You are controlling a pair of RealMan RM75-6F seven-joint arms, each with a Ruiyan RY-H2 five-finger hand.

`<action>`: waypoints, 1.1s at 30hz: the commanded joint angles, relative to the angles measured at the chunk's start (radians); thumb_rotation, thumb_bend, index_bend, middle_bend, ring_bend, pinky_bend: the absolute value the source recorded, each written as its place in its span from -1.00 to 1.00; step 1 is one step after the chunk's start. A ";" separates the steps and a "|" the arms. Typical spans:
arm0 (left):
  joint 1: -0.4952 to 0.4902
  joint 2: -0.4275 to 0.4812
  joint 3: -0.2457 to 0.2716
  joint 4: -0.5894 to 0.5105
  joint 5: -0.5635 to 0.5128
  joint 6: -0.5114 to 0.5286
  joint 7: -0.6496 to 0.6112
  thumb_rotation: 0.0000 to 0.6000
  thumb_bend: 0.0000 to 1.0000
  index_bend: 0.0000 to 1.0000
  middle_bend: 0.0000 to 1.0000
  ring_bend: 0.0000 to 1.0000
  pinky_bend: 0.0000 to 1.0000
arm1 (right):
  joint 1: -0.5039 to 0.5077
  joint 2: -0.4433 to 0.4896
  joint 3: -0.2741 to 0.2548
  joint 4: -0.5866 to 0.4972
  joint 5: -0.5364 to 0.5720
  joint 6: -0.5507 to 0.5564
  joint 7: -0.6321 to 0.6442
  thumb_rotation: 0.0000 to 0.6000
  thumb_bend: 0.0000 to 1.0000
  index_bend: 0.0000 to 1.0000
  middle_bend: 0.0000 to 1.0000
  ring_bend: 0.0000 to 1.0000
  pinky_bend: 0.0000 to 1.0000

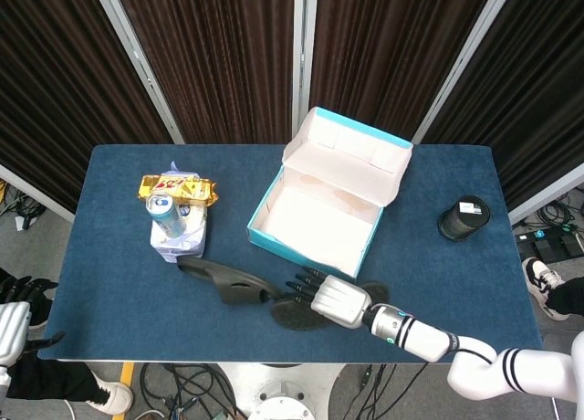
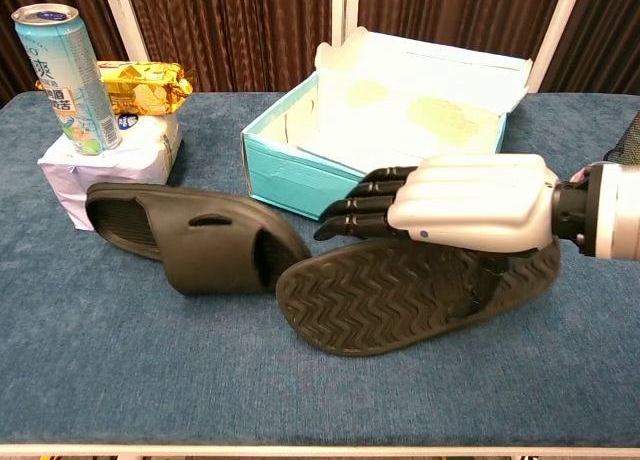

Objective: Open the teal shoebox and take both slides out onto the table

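Left hand (image 1: 11, 324) at far left frame edge in head view, off the table, beside its front-left corner; dark fingers partly visible, degree of opening not readable, nothing seen in it. Right hand (image 2: 470, 205) low over front of table, white back up, dark fingers (image 2: 365, 205) extended leftward and held open above far edge of second slide (image 2: 400, 295); thumb visible in front of its sole, but an actual grip cannot be confirmed from either view.

Left to right on blue table (image 1: 109, 301): white packet (image 2: 105, 165) with upright drink can (image 2: 65, 70) on top and yellow snack bag (image 2: 140, 85) at its rear. First slide (image 2: 195, 240) resting upright on table just beside packet, toe end pointing right. Second slide sole-up, ridged tread showing, its toe touching or overlapping toe of first slide. Teal shoebox (image 2: 290, 170) behind both slides, lid hinged back and open, interior showing only pale paper lining. Dark round container (image 1: 464, 217) near right table edge, well apart from box.
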 commanded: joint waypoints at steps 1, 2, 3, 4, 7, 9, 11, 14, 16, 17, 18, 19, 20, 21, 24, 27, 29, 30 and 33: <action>0.000 -0.001 0.000 0.003 0.000 0.000 -0.003 1.00 -1.00 -0.53 -0.64 -0.81 -0.88 | -0.014 -0.010 0.017 -0.001 0.017 0.028 -0.026 1.00 -1.00 -1.00 -1.00 -1.00 -1.00; 0.000 -0.002 0.000 0.005 0.000 0.000 -0.004 1.00 -1.00 -0.53 -0.64 -0.81 -0.88 | -0.017 -0.007 0.020 -0.005 0.020 0.036 -0.027 1.00 -1.00 -1.00 -1.00 -1.00 -1.00; 0.001 -0.002 0.000 0.007 0.000 0.000 -0.006 1.00 -1.00 -0.53 -0.64 -0.81 -0.88 | -0.021 0.000 0.024 -0.012 0.022 0.050 -0.025 1.00 -1.00 -1.00 -1.00 -1.00 -1.00; 0.000 -0.003 -0.001 0.008 0.000 0.000 -0.007 1.00 -1.00 -0.53 -0.64 -0.81 -0.88 | -0.026 0.007 0.026 -0.018 0.021 0.063 -0.021 1.00 -1.00 -1.00 -1.00 -1.00 -1.00; 0.000 -0.005 -0.002 0.013 0.003 0.003 -0.012 1.00 -1.00 -0.53 -0.64 -0.81 -0.88 | -0.053 0.047 0.029 -0.051 0.011 0.131 0.012 1.00 -1.00 -1.00 -1.00 -1.00 -1.00; -0.001 -0.009 -0.004 0.019 0.007 0.007 -0.018 1.00 -1.00 -0.53 -0.64 -0.81 -0.88 | -0.086 0.085 0.027 -0.072 0.003 0.201 0.055 1.00 -1.00 -1.00 -1.00 -1.00 -1.00; -0.003 -0.014 -0.007 0.028 0.012 0.011 -0.022 1.00 -1.00 -0.53 -0.64 -0.81 -0.88 | -0.125 0.123 0.026 -0.084 0.008 0.268 0.089 1.00 -0.99 -1.00 -1.00 -1.00 -1.00; -0.007 -0.029 -0.014 0.046 0.028 0.025 -0.028 1.00 -1.00 -0.53 -0.64 -0.81 -0.88 | -0.213 0.194 0.017 -0.104 0.056 0.374 0.132 1.00 -0.95 -1.00 -0.85 -0.99 -1.00; -0.009 -0.040 -0.019 0.059 0.040 0.038 -0.031 1.00 -1.00 -0.53 -0.64 -0.81 -0.88 | -0.283 0.233 0.008 -0.101 0.104 0.445 0.164 1.00 -0.90 -0.97 -0.78 -0.98 -1.00; -0.010 -0.044 -0.021 0.064 0.044 0.045 -0.029 1.00 -1.00 -0.53 -0.64 -0.81 -0.88 | -0.313 0.246 0.003 -0.093 0.126 0.471 0.179 1.00 -0.88 -0.95 -0.77 -0.97 -1.00; -0.010 -0.051 -0.025 0.070 0.047 0.053 -0.026 1.00 -1.00 -0.53 -0.64 -0.81 -0.88 | -0.343 0.256 -0.002 -0.081 0.147 0.496 0.195 1.00 -0.85 -0.93 -0.76 -0.96 -1.00; -0.010 -0.060 -0.031 0.078 0.048 0.065 -0.019 1.00 -1.00 -0.53 -0.64 -0.81 -0.88 | -0.382 0.265 -0.008 -0.063 0.176 0.526 0.216 1.00 -0.83 -0.92 -0.76 -0.96 -1.00; -0.010 -0.067 -0.035 0.083 0.048 0.073 -0.011 1.00 -1.00 -0.53 -0.64 -0.81 -0.88 | -0.411 0.270 -0.013 -0.048 0.195 0.548 0.230 1.00 -0.82 -0.91 -0.77 -0.96 -1.00; -0.009 -0.077 -0.041 0.088 0.049 0.084 0.001 1.00 -1.00 -0.53 -0.64 -0.81 -0.88 | -0.447 0.270 -0.018 -0.026 0.216 0.577 0.252 1.00 -0.81 -0.91 -0.77 -0.96 -1.00; -0.009 -0.095 -0.049 0.092 0.051 0.103 0.032 1.00 -1.00 -0.53 -0.64 -0.81 -0.89 | -0.518 0.262 -0.027 0.024 0.245 0.631 0.306 1.00 -0.81 -0.94 -0.88 -0.99 -1.00; -0.008 -0.106 -0.051 0.085 0.056 0.117 0.071 1.00 -1.00 -0.53 -0.64 -0.81 -0.89 | -0.576 0.254 -0.028 0.059 0.248 0.683 0.370 1.00 -0.81 -1.00 -0.99 -1.00 -1.00; -0.007 -0.113 -0.053 0.077 0.059 0.128 0.096 1.00 -1.00 -0.53 -0.64 -0.81 -0.89 | -0.600 0.251 -0.025 0.077 0.237 0.709 0.410 1.00 -0.80 -1.00 -1.00 -1.00 -1.00; -0.006 -0.116 -0.053 0.075 0.060 0.133 0.103 1.00 -1.00 -0.53 -0.64 -0.81 -0.89 | -0.607 0.250 -0.023 0.083 0.231 0.717 0.423 1.00 -0.80 -1.00 -1.00 -1.00 -1.00; -0.001 -0.126 -0.058 0.072 0.063 0.151 0.117 1.00 -1.00 -0.53 -0.64 -0.81 -0.89 | -0.623 0.241 -0.011 0.100 0.208 0.745 0.443 1.00 -0.80 -1.00 -1.00 -1.00 -1.00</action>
